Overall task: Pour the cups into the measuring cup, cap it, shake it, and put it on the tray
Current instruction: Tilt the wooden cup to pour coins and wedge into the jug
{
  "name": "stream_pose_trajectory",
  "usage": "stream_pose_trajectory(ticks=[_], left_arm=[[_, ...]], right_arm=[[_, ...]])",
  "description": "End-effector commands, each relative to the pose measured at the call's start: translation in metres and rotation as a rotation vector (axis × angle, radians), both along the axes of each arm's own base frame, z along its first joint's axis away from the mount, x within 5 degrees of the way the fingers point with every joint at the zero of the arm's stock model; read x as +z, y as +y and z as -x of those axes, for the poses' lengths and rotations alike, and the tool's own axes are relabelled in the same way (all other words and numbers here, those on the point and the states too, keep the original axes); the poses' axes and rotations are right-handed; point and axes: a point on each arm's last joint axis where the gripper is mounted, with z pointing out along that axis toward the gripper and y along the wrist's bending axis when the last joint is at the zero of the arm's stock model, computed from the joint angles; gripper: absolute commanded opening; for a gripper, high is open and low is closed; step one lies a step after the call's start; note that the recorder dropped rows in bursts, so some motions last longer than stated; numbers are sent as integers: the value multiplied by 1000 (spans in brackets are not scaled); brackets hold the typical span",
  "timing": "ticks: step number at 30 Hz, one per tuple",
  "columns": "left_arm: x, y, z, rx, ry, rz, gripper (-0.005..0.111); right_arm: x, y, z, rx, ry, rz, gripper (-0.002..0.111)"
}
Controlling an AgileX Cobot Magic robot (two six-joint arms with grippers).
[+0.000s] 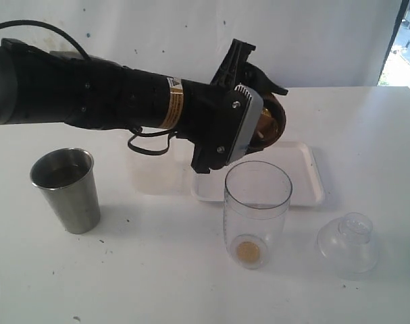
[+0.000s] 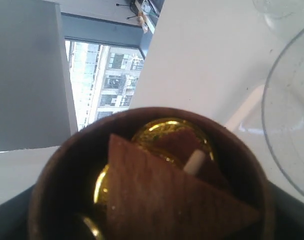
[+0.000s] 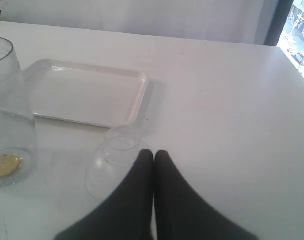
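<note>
My left gripper (image 1: pixel 262 111) is shut on the copper-brown cup (image 1: pixel 271 125) and holds it tipped on its side just above the clear measuring cup (image 1: pixel 257 202). In the left wrist view the cup (image 2: pixel 61 175) fills the lower middle of the frame. It holds gold coins (image 2: pixel 159 130), a brown triangular piece (image 2: pixel 157 195) and a small white piece. The measuring cup's rim (image 2: pixel 272 125) lies close beside it. One gold coin (image 1: pixel 248 252) lies in the measuring cup's base. The steel tumbler (image 1: pixel 66 189) stands upright at the left. The white tray (image 1: pixel 304 169) lies behind the measuring cup. My right gripper (image 3: pixel 153 153) is shut and empty.
A clear domed cap (image 1: pixel 348 243) sits on the table right of the measuring cup, and in the right wrist view this cap (image 3: pixel 111 162) is just beside my shut fingers. A frosted tub (image 1: pixel 150 172) stands left of the tray, partly behind the left arm.
</note>
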Motion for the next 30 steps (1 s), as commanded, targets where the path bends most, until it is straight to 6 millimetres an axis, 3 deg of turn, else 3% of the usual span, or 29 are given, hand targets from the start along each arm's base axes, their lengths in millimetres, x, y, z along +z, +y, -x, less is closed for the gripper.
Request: stream_pose_trajectory(ticks=[1, 30], left_arm=[[8, -5, 7, -28, -111, -32, 0], [4, -6, 7, -88, -343, -193, 0]], right_arm=[[-1, 0, 0, -2, -6, 0, 0], [-1, 0, 0, -2, -6, 0, 0]])
